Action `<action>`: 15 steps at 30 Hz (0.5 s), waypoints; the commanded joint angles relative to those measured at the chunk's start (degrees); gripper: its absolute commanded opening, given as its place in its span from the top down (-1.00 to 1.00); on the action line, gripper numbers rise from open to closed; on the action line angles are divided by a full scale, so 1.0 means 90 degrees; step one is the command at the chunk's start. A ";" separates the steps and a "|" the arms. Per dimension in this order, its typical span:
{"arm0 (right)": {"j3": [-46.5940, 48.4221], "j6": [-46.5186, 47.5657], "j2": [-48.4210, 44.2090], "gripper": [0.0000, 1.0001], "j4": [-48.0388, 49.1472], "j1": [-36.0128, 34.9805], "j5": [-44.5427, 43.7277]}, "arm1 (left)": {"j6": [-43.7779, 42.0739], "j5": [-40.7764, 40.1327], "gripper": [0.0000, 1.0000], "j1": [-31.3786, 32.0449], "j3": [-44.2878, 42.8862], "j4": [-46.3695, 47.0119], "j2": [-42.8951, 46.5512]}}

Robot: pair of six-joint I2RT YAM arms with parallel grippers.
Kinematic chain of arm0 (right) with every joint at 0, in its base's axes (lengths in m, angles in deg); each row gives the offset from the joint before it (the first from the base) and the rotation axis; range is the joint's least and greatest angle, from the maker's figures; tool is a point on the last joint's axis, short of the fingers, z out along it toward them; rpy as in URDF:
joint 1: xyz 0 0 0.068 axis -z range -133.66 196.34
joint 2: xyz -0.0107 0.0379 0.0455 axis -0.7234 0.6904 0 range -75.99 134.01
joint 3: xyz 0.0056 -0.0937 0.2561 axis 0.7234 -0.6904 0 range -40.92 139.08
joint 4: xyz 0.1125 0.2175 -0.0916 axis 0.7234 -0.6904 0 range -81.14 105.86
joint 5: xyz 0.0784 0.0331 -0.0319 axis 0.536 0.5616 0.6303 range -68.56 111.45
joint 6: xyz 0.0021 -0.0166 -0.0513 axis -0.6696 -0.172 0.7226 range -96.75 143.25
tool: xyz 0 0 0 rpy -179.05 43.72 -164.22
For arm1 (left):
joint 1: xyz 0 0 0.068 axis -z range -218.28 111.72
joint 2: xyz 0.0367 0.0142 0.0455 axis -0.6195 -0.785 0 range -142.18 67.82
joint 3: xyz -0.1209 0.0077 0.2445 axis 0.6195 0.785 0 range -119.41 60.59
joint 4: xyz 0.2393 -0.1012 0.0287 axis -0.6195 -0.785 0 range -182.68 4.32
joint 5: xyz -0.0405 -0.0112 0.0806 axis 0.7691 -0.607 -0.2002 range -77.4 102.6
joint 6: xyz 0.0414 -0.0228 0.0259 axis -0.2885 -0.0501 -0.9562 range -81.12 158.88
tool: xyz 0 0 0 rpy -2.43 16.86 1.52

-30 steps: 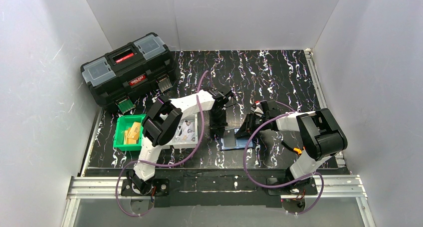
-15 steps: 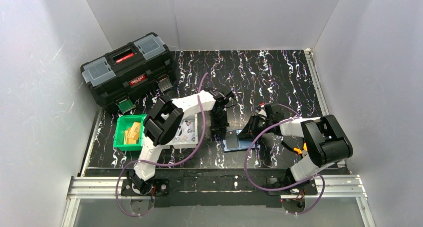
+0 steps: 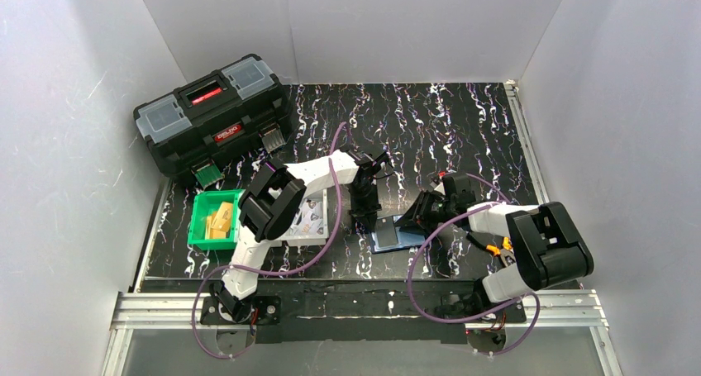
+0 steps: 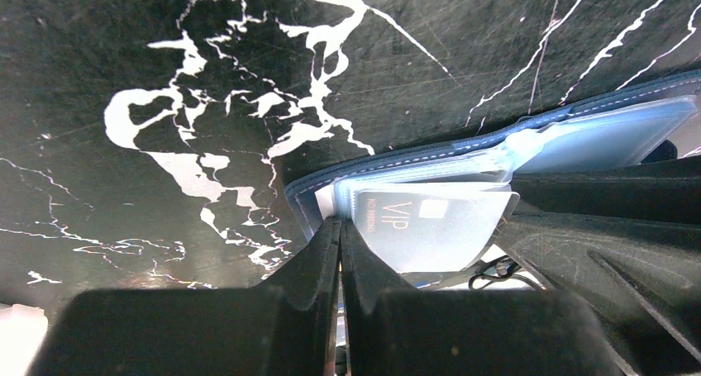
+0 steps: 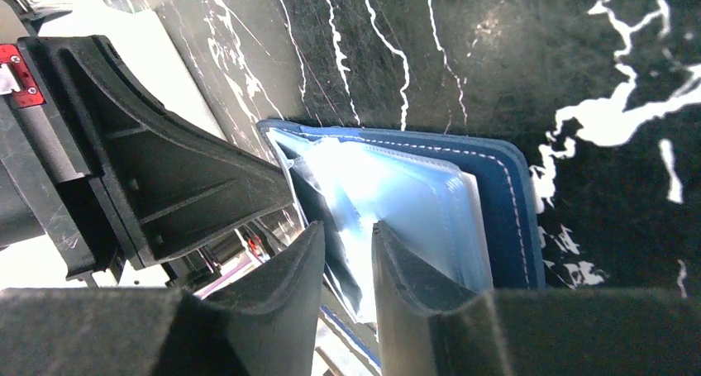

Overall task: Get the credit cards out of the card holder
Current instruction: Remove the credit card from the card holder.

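Note:
The navy card holder [image 3: 395, 234] lies spread on the black marbled table between both grippers. In the left wrist view its stitched edge [image 4: 302, 198] frames pale clear pockets, and one pocket holds a card printed VIP [image 4: 430, 227]. My left gripper [image 4: 340, 225] is shut, its tips against the holder's near corner [image 3: 362, 219]. My right gripper [image 5: 347, 235] is open over the clear pockets [image 5: 413, 194], with a dark pocket leaf in the gap [image 3: 419, 216]. Yellowish credit cards [image 3: 218, 219] lie in a green bin.
The green bin [image 3: 198, 231] stands at the left, next to a white tray [image 3: 322, 237] with printed slips. A black toolbox [image 3: 211, 111] fills the back left corner. White walls close in three sides. In the right wrist view the left gripper's body [image 5: 165, 169] looms close.
My right gripper has drawn slightly right and nearer, and its jaws have spread a little. The left gripper has stayed shut at the holder's left edge.

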 commanded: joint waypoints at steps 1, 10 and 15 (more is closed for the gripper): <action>-0.0140 -0.0172 -0.0340 0.25 0.0342 0.0000 -0.0225 | 0.0027 -0.0485 1.00 0.0192 0.0289 0.0281 -0.0487; -0.0163 -0.0206 -0.0249 0.22 0.0666 0.0003 -0.0032 | 0.0035 -0.0486 1.00 0.0183 0.0321 0.0316 -0.0461; -0.0287 -0.0319 0.0010 0.07 0.1449 -0.0002 0.0449 | 0.0044 -0.0485 1.00 0.0187 0.0359 0.0340 -0.0450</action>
